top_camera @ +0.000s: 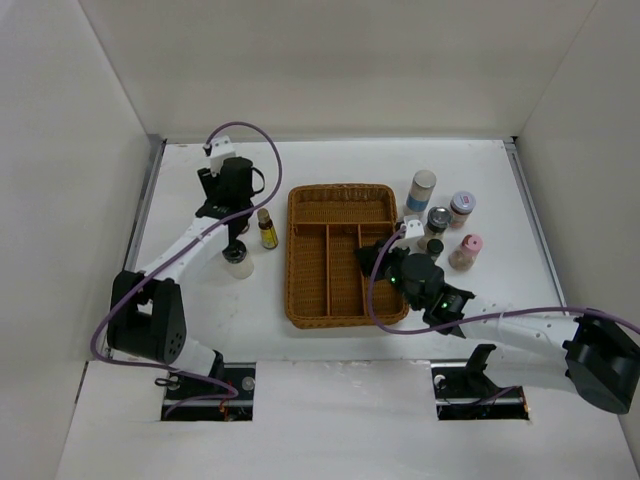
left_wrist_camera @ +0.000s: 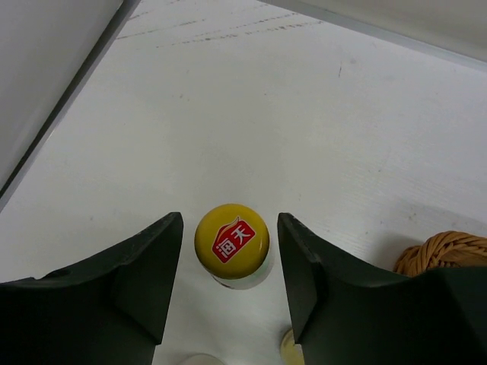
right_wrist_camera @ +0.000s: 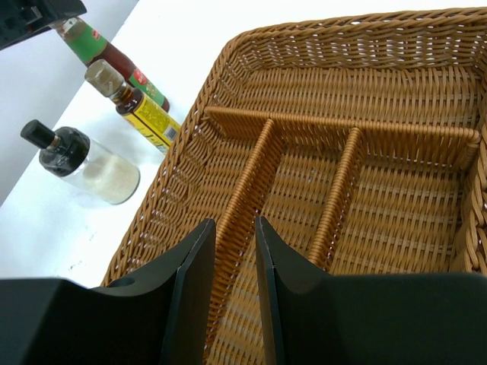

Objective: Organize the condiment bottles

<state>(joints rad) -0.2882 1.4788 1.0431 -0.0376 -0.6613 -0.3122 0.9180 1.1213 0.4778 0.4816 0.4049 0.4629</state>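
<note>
My left gripper (left_wrist_camera: 230, 226) stood spread around a yellow-capped sauce bottle (left_wrist_camera: 232, 247), not touching, at nine o'clock of the wicker tray (top_camera: 293, 262); my right gripper (right_wrist_camera: 234, 228) hung barely parted, empty, above the tray.

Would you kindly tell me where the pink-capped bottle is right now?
In the top view, the pink-capped bottle stands right of the wicker tray, just nearer the arms than the grey-lidded jar.

Yellow-capped bottle (left_wrist_camera: 231, 242) — the cap's red badge reads "海天"; nothing else legible.
</note>
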